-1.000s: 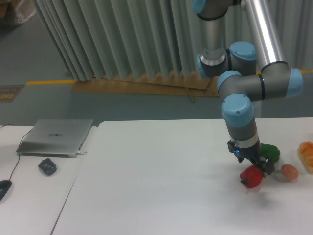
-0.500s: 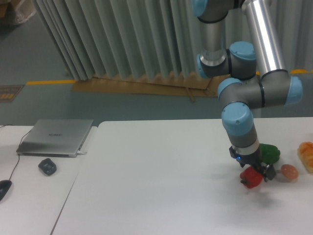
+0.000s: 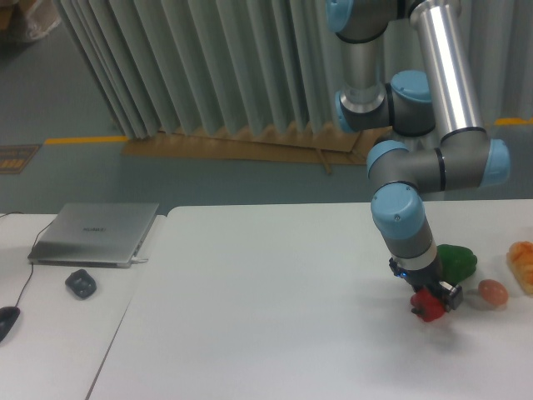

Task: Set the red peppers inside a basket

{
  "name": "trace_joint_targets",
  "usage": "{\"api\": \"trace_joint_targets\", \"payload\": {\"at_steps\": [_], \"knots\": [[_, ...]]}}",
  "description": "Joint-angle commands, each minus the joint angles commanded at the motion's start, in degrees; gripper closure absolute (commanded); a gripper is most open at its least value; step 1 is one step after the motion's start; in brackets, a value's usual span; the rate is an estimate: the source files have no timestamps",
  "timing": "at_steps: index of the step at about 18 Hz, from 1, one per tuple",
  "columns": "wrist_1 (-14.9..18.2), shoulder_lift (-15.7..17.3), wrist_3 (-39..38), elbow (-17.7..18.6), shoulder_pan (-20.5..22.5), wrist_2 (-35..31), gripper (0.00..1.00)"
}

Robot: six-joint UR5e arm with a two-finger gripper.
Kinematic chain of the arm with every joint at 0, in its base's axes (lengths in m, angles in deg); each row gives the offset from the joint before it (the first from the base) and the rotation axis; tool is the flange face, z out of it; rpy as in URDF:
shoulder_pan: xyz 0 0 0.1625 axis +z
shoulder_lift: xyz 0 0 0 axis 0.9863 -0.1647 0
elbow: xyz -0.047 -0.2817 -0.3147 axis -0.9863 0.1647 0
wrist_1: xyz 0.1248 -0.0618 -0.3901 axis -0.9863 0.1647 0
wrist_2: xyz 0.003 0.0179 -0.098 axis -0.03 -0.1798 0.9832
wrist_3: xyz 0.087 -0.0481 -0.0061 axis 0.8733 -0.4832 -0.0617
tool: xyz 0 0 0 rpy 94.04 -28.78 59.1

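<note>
Red bell pepper [image 3: 427, 307], the task's thing, sits at the right of the white tabletop [image 3: 266, 292], directly under my end effector [image 3: 433, 298], whose dark fingers are closed on its upper part. My wrist leans, so the grip comes in from above and slightly from the left. Whether the pepper rests on the surface or is just clear of it cannot be told; a faint shadow lies close beneath it.

Neighbouring items: a green bell pepper [image 3: 456, 260] just behind and to the right, near my wrist; a small tan-pink egg [image 3: 492, 292] just beside the red pepper on the right; an orange food item [image 3: 521, 255] at the frame's right edge. A closed silver laptop [image 3: 96, 233], a small dark grey object [image 3: 81, 283] and a dark mouse [image 3: 7, 321] lie well apart at the far left. No basket is visible.

Step in hand, as I judge it: securing and raising the pepper. To do it well I should keep the fingers firm on the glossy skin and rise straight up before travelling, so that neither egg nor green pepper is brushed.

Orientation: the pepper is largely hidden by my fingers, and its stem is not discernible. Its visible red mass looks squat and roughly as wide as tall, so no clear long axis can be stated.
</note>
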Motion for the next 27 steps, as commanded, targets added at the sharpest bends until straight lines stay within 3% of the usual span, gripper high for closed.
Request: {"api": "trace_joint_targets", "payload": {"at_steps": [2, 7, 10, 12, 15, 22, 27], "knots": [[0.0, 0.0, -0.18, -0.09, 0.0, 0.09, 0.76], [0.44, 1.66, -0.18, -0.7, 0.53, 0.44, 0.78], [2.98, 5.53, 0.44, -2.8, 3.16, 2.36, 0.78], [5.88, 7.9, 2.79, -4.22, 7.19, 5.0, 0.78], [6.24, 9.05, 10.08, -4.31, 11.06, 6.06, 0.79], [6.59, 8.96, 37.48, -4.22, 26.52, 5.71, 0.79], [6.68, 8.97, 56.31, -3.78, 34.36, 5.8, 0.78]]}}
